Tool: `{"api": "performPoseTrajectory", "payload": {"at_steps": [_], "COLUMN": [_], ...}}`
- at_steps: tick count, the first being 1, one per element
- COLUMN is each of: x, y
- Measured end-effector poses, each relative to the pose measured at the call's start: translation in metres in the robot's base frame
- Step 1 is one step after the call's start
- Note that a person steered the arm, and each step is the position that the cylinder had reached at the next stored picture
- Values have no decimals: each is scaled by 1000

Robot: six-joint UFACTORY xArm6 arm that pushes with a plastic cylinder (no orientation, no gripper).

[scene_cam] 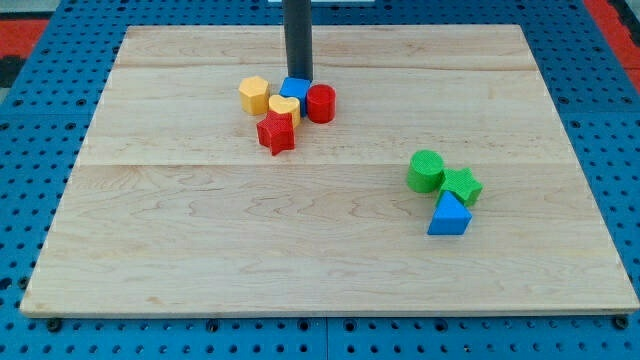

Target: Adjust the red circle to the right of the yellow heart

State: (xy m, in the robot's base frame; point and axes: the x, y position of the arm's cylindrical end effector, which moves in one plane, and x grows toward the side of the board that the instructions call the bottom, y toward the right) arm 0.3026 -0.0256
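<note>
The red circle (321, 103) stands just right of the yellow heart (284, 108), nearly touching it. My tip (299, 78) rests at the top of this cluster, against a blue block (294, 88) that it partly hides. The tip is just up and left of the red circle. A yellow hexagon (254, 95) lies left of the heart. A red star (276, 132) lies just below the heart, touching it.
A green circle (426, 170), a green star (461, 185) and a blue triangle (449, 215) are clustered at the view's right on the wooden board (200, 250). A blue pegboard surrounds the board.
</note>
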Motion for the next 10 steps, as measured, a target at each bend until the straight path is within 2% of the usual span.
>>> {"api": "performPoseTrajectory", "payload": {"at_steps": [1,4,5,7,10], "x": [-6,26,43,22,45], "y": [38,58,54,45,43]}}
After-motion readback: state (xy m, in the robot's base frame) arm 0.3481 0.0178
